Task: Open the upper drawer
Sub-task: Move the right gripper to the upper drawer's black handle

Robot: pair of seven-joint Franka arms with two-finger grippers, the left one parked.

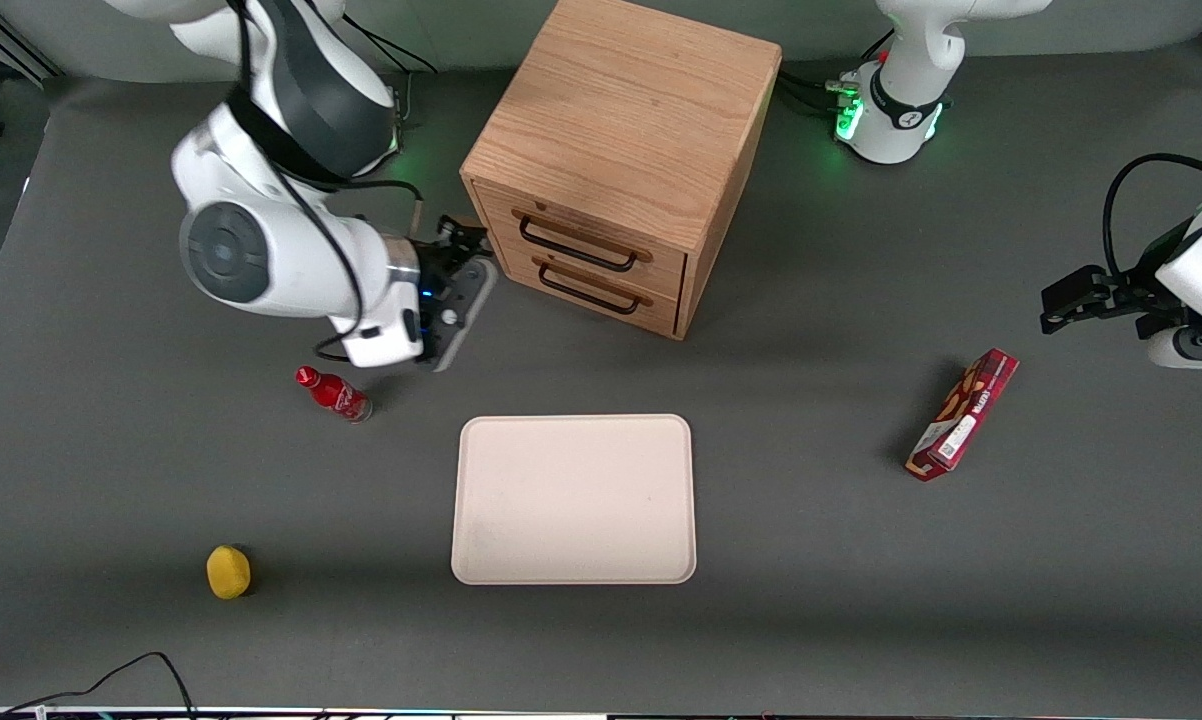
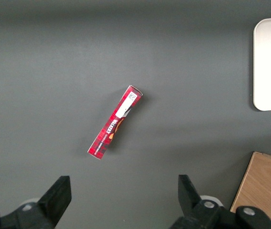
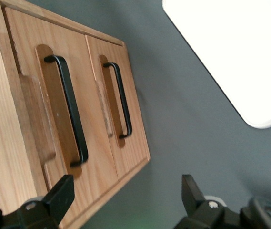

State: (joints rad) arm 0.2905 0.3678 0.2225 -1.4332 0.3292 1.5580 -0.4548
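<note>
My gripper point(image 1: 459, 262) hangs well above the table just beside the cabinet point(image 1: 626, 130), at the corner of its front that lies toward my working end, with my fingers point(image 3: 59, 198) spread wide apart and nothing between them. The upper drawer point(image 1: 591, 238) is shut flush in the cabinet front, the higher of 2 light oak drawers, and its black wire handle point(image 1: 576, 246) lies close to my fingertips without touching them. From my wrist the same handle point(image 3: 68, 112) runs along a recessed slot in the drawer face, and the lower drawer point(image 3: 114, 102) with its own matching handle sits directly beside it, also closed. The table point(image 1: 811, 560) is covered in dark grey matting. A pale rectangular tray point(image 1: 574, 498) lies flat in front of the cabinet, nearer the front camera. A small red bottle point(image 1: 334, 394) stands upright close to my wrist, and a yellow rounded object point(image 1: 228, 571) sits nearer the camera than the bottle. Toward the parked arm's end of the table lies a red snack box point(image 1: 963, 414), well apart from everything else.
</note>
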